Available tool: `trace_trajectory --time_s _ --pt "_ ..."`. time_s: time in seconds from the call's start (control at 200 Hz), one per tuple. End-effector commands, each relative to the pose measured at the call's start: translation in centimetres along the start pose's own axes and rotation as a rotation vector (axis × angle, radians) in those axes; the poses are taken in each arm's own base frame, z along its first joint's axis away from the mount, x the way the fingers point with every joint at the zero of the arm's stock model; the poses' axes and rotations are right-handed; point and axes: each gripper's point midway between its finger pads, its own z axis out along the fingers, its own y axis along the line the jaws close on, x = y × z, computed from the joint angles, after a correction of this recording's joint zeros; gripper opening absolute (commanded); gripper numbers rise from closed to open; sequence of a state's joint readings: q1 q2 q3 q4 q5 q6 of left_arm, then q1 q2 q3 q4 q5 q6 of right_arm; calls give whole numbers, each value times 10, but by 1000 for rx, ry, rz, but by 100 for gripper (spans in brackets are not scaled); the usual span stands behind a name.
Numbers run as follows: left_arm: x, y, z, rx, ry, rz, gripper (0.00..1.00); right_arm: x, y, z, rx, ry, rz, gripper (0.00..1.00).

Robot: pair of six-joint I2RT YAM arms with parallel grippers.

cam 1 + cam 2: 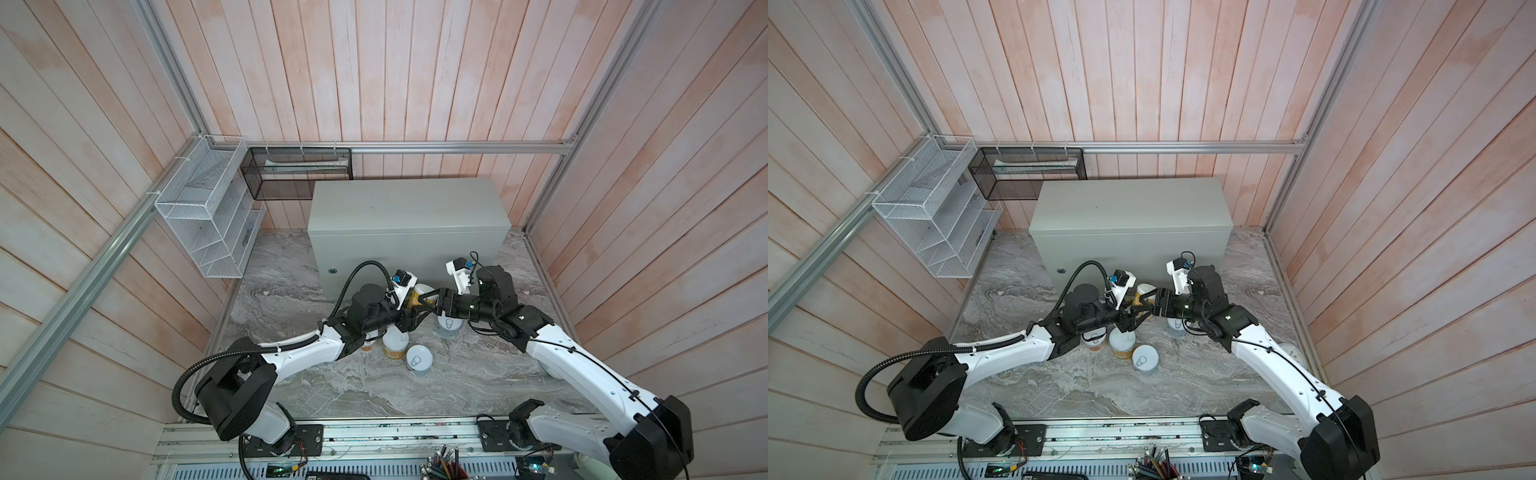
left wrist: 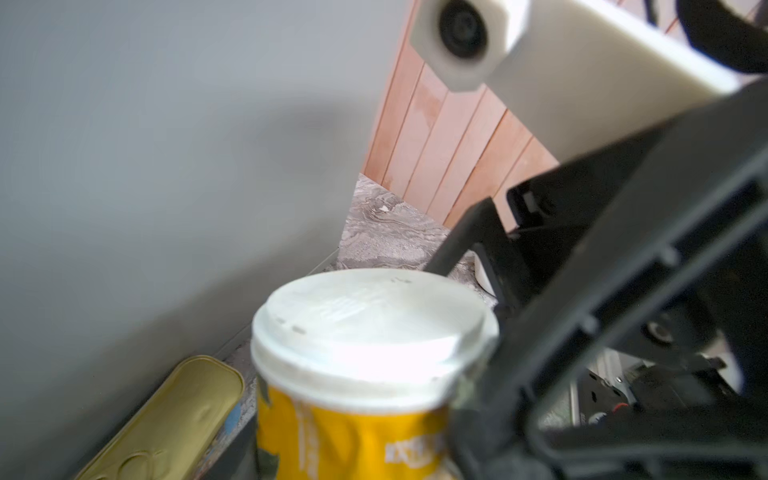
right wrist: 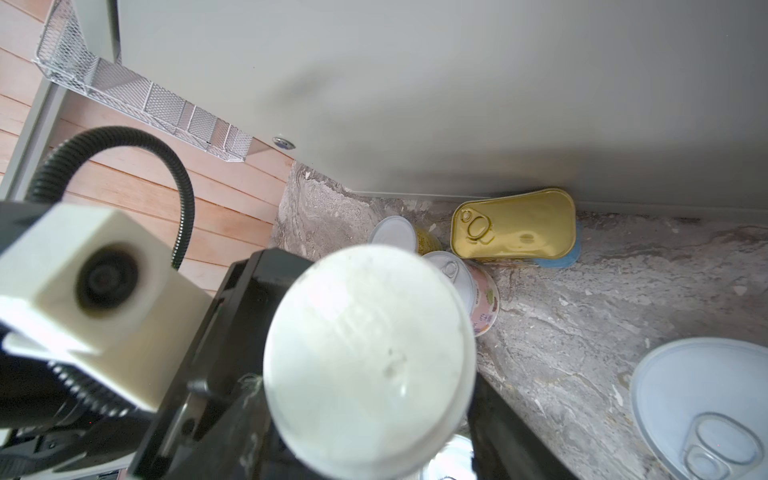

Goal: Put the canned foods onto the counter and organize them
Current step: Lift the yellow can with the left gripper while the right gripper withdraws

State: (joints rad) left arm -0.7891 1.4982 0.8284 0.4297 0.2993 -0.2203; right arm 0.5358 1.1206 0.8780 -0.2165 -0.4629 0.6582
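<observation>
- The left end effector (image 1: 411,312) is clamped on the yellow label of a small round white-lidded can (image 1: 420,291). It holds the can off the surface, just in front of the large light-grey metal box (image 1: 407,208).
- The right end effector (image 1: 424,303) meets the can from the opposite side, jaws spread on either side of its top. I cannot tell whether they press on it.
- A gold-topped rectangular tin (image 3: 515,224) lies flat on the grey-veined marble tabletop (image 1: 478,374), against the foot of the box front.
- Just beside the tin stand a pink-labelled can (image 3: 478,299) with a pull-tab top and a second yellow-labelled can (image 3: 395,235).
- In both top views three more cans stand close together on the marble, below the left arm:
  - an orange-labelled can (image 1: 370,344), partly hidden by the arm;
  - a yellow-banded can (image 1: 395,347);
  - a pale pull-tab can (image 1: 419,360), nearest the robot.
- A pale blue can (image 1: 448,327) stands on the marble under the right wrist.
- A white wire mesh basket (image 1: 199,224) and a black mesh basket (image 1: 291,174) hang on the wall, left of the box.
</observation>
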Motion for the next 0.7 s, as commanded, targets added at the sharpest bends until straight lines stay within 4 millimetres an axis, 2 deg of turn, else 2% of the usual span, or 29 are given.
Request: trace_trajectory --time_s 0.0,0.32,0.52,0.695 --pt "-46 -1 -10 -26 -116 7 39 8 13 -4 -57 18 -35 73" --pt "-67 -6 -29 -55 -144 5 39 -1 15 -17 -58 -78 -67 75" --pt "-82 -7 -47 -100 -156 13 39 -7 9 -28 -34 -167 -87 78" --pt "-97 -1 -58 -170 -154 2 39 -13 6 -36 -34 -246 -114 84"
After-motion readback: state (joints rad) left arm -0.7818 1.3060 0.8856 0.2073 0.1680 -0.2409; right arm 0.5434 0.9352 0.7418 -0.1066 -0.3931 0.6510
